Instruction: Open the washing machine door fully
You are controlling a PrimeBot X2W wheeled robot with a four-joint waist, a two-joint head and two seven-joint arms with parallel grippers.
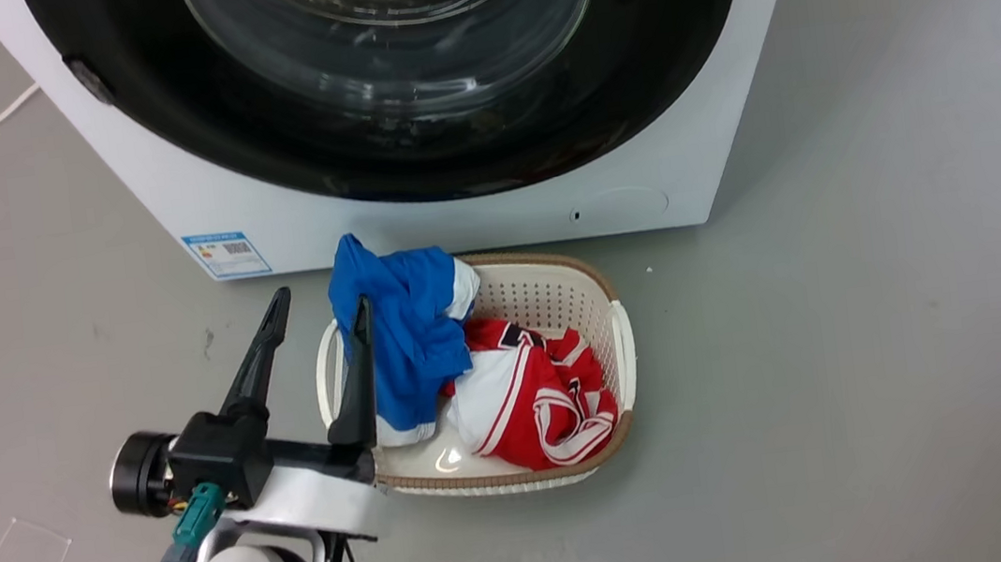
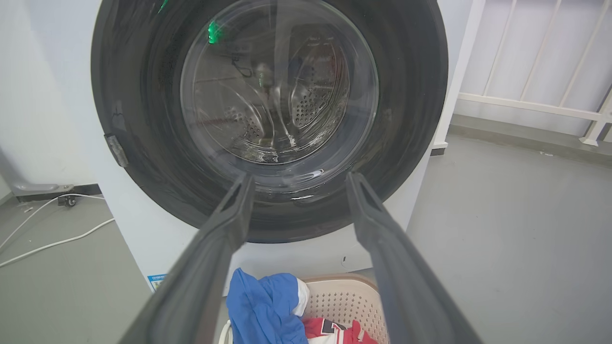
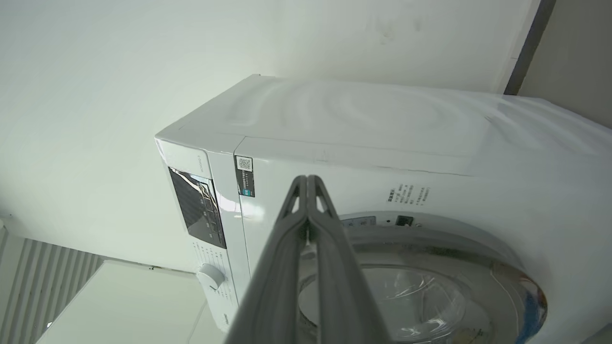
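Head view: the large round glossy black washing machine door (image 1: 162,122) with its clear glass bowl stands ajar at twelve o'clock, its right edge off the white washer (image 1: 456,220); the left gripper (image 1: 321,299), at seven o'clock, is spread wide and empty beside the cream perforated plastic basket (image 1: 623,342) of clothes; left wrist view: a small grey tab (image 2: 117,149) sits at the door's eight o'clock, probably the hinge side, opposite the edge to hook and then swing out in a wide arc; right wrist view: the right gripper (image 3: 306,184) is pressed together on nothing.
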